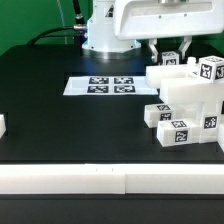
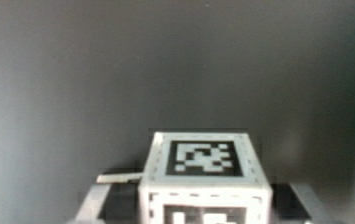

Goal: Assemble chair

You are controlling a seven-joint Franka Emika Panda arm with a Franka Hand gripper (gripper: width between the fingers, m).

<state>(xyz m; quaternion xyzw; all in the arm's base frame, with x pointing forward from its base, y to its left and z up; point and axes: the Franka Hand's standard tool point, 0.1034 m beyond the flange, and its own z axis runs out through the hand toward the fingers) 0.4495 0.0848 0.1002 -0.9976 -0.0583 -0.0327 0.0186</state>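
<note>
Marker board [image 1: 103, 86]: flat white sheet, 4 black tags, on the black table [image 1: 60, 125], toward the exterior view's left of the chair.
Chair [image 1: 185, 105]: matte white chunky blocks, stacked and partly joined, on the table at the exterior view's right; black-and-white square tags on several faces.
Held part, wrist view [image 2: 202, 185]: small white block, 1 tag on its upper face, a second below.
Gripper [image 1: 170, 50]: above the chair's rear; fingers drawn close together; they pinch a small white tagged block.
</note>
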